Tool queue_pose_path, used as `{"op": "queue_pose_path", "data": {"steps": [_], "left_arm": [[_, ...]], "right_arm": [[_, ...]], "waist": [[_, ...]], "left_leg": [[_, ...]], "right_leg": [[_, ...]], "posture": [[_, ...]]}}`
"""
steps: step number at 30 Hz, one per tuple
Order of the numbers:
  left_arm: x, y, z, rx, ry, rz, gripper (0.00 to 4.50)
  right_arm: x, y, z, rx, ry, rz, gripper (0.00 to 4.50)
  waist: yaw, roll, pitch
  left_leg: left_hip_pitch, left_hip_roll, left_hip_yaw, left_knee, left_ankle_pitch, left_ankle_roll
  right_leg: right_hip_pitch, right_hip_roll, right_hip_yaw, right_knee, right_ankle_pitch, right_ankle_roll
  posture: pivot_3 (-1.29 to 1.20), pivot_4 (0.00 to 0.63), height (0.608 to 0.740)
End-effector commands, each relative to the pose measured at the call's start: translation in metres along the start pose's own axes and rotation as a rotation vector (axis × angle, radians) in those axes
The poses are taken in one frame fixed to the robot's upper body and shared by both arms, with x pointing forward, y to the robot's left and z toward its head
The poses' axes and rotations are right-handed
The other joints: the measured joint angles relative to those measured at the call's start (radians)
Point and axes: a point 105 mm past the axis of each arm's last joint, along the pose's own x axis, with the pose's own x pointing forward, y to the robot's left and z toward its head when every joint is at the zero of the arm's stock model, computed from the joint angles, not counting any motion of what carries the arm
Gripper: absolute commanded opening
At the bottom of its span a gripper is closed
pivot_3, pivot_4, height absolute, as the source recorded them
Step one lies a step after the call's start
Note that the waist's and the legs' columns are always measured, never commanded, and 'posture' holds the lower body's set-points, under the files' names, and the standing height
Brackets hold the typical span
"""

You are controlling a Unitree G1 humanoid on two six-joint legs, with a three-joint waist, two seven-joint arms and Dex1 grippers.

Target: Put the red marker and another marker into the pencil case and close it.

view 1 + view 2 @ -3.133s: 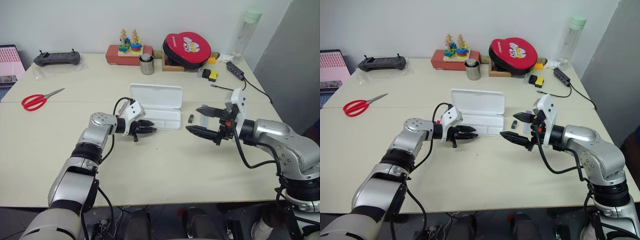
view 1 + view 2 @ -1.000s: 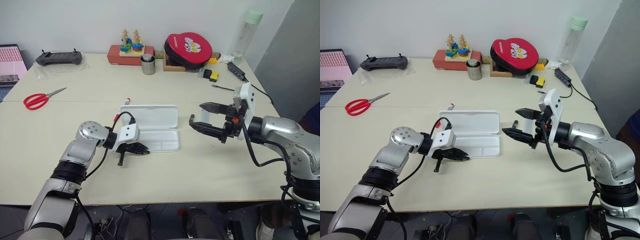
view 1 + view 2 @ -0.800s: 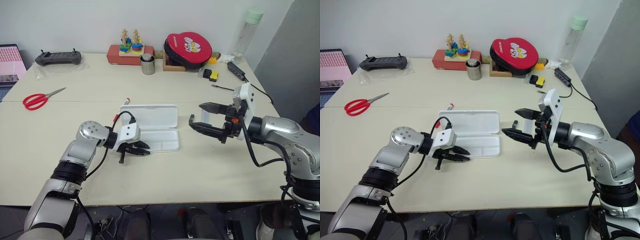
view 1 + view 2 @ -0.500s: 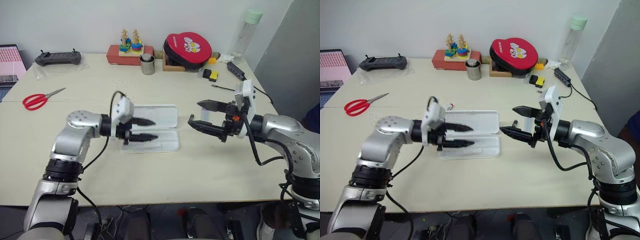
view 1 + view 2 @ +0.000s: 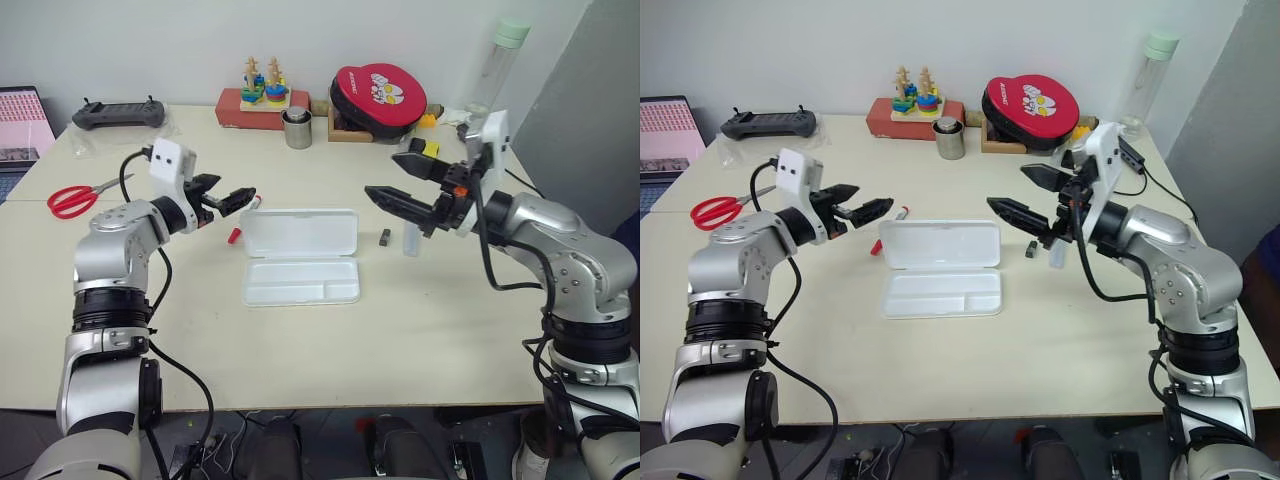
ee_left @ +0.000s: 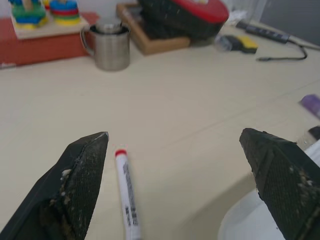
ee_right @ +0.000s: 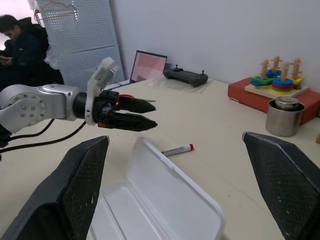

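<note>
I see a pale cream bench point(image 5: 330, 330) made of two tops pushed together, a seam running across it; behind it stands a plain white wall point(image 5: 150, 40), evenly lit; at the far right a grey panel point(image 5: 590, 110) rises beside the bench; in the right wrist view a white pegboard panel point(image 7: 80, 40) stands against the wall, with a person in dark clothes point(image 7: 22, 50) sitting beside it.

- The table point(image 5: 420, 330) is viewed from above by both head cameras, facing forward and down.
- From each wrist, a low, near view is taken along its fingers.
- The pencil case point(image 7: 170, 197) is shared.
</note>
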Motion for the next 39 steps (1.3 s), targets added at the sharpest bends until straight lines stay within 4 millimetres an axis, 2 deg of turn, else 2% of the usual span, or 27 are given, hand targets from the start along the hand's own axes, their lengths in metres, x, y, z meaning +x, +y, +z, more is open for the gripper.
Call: {"op": "queue_pose_path", "data": {"steps": [1,7,14,15,16,18,21,23,30,34,39], "left_arm": [[0.006,0.009,-0.002,-0.004,-0.002,0.059,4.47],[0.012,0.015,-0.018,-0.011,0.044,0.093,4.47],[0.016,-0.004,0.0,-0.019,-0.057,-0.018,4.47],[0.015,-0.009,0.006,-0.031,-0.09,-0.054,4.47],[0.01,-0.023,0.014,-0.016,-0.122,-0.143,4.47],[0.0,-0.047,0.016,0.034,-0.118,-0.297,4.47],[-0.012,-0.071,0.006,0.136,-0.068,-0.43,4.47],[-0.015,-0.076,-0.001,0.197,-0.032,-0.439,4.47],[-0.024,-0.074,0.044,0.052,-0.236,-0.444,4.47],[-0.024,-0.051,0.063,0.0,-0.32,-0.322,4.47],[-0.025,-0.024,0.071,-0.047,-0.353,-0.192,4.47]], "right_arm": [[0.001,0.003,0.014,-0.05,-0.045,0.011,4.5],[0.001,0.007,0.013,-0.045,-0.046,0.012,4.5],[-0.002,0.009,0.012,-0.039,-0.04,0.013,4.5],[-0.002,0.009,0.012,-0.039,-0.039,0.012,4.5],[-0.002,0.009,0.012,-0.038,-0.038,0.012,4.5],[-0.004,0.009,0.011,-0.038,-0.036,0.012,4.5],[-0.005,0.009,0.011,-0.035,-0.036,0.011,4.5],[-0.005,0.008,0.009,-0.033,-0.034,0.01,4.5],[-0.005,0.01,0.009,-0.025,-0.038,0.026,4.5],[-0.005,0.01,0.008,-0.023,-0.037,0.031,4.5],[-0.004,0.01,0.009,-0.024,-0.038,0.034,4.5]], "waist": [[-0.001,0.0,0.0],[-0.002,0.0,0.0],[-0.002,0.0,0.0],[-0.003,0.0,0.0],[-0.004,0.0,0.0],[-0.005,0.0,0.0],[-0.006,0.0,0.0],[-0.006,0.0,0.0],[-0.005,0.0,0.0],[-0.004,0.0,0.0],[-0.005,0.0,0.0]], "left_leg": [[0.0,0.0,0.0,0.0,0.0,0.0],[0.0,0.0,0.0,0.0,0.0,0.0],[0.0,0.0,0.0,0.0,0.0,0.0],[0.0,0.0,0.0,0.0,0.0,0.0],[0.0,0.0,0.0,0.0,0.0,0.0],[0.0,0.0,0.0,0.0,0.0,0.0],[0.0,0.0,0.001,-0.001,0.0,0.0],[0.0,0.0,0.001,-0.001,0.0,0.0],[0.0,0.0,0.001,0.001,0.0,0.0],[0.0,0.0,0.0,0.0,0.0,0.0],[0.0,0.0,0.0,0.0,0.0,0.0]], "right_leg": [[0.0,0.0,0.0,0.0,0.0,0.0],[0.0,0.0,0.0,0.0,0.0,0.0],[0.0,0.0,0.0,0.0,0.0,0.0],[0.0,0.0,0.0,0.0,0.0,0.0],[0.0,0.0,0.0,0.0,0.0,0.0],[0.0,0.0,0.0,0.0,0.0,0.0],[0.0,-0.001,0.001,0.0,0.002,-0.003],[0.0,-0.001,0.0,0.0,0.001,-0.004],[0.0,0.0,0.001,0.0,0.0,0.002],[0.0,0.0,0.0,0.0,0.0,0.002],[0.0,0.0,0.0,0.0,0.0,0.002]], "posture": [[0.0,0.15,0.74],[0.0,0.15,0.74],[0.0,0.15,0.74],[0.0,0.15,0.74],[0.0,0.15,0.74],[0.0,0.15,0.74],[0.0,0.15,0.74],[0.0,0.15,0.74],[0.0,0.15,0.74],[0.0,0.15,0.74],[0.0,0.15,0.74]]}}
